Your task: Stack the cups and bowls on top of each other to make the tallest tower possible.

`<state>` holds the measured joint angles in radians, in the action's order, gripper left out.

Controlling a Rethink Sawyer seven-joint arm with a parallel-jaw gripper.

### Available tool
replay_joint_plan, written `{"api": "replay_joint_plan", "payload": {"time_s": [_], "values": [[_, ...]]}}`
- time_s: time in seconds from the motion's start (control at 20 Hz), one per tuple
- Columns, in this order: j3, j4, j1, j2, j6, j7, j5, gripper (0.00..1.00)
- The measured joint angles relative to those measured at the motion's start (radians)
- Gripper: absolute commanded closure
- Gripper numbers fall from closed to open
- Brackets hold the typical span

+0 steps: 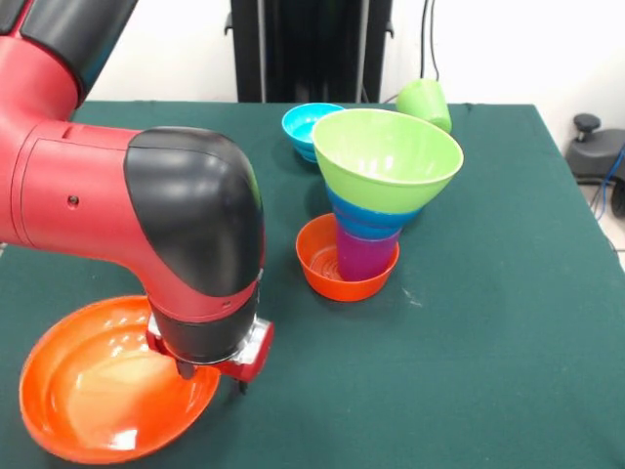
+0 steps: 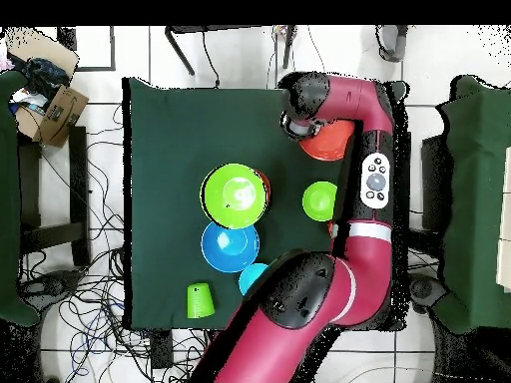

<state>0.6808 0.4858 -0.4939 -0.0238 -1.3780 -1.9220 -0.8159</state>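
The tower (image 1: pixel 376 195) stands mid-table: a small orange bowl (image 1: pixel 327 269) at the bottom, then a purple cup (image 1: pixel 363 256), blue layers, and a wide lime green bowl (image 1: pixel 386 156) on top. From above the tower (image 2: pixel 235 194) shows its green top. A large orange bowl (image 1: pixel 98 391) lies at the near left. My gripper (image 1: pixel 213 379) is low over its right rim and open, one finger inside the bowl and one outside. In the overhead view the gripper (image 2: pixel 296 127) sits at the edge of that orange bowl (image 2: pixel 327 148).
A small light blue bowl (image 1: pixel 308 127) sits behind the tower, and a lime green cup (image 1: pixel 425 103) lies tipped at the far right. Overhead also shows a larger blue bowl (image 2: pixel 230 246), a small green bowl (image 2: pixel 319 200), the green cup (image 2: pixel 201 300) and the light blue bowl (image 2: pixel 253 276).
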Motion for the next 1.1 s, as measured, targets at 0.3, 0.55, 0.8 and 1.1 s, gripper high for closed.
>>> {"api": "replay_joint_plan", "payload": {"time_s": [0.3,0.55,0.8,1.1], "values": [[-0.038,-0.012,0.010,0.003,0.000,0.000,-0.019,0.00],[-0.054,-0.024,0.023,0.005,0.000,0.000,-0.021,0.00],[-0.066,-0.032,0.031,0.006,0.001,0.000,-0.025,1.00],[-0.086,-0.053,0.036,-0.022,0.016,0.000,-0.036,1.00]]}}
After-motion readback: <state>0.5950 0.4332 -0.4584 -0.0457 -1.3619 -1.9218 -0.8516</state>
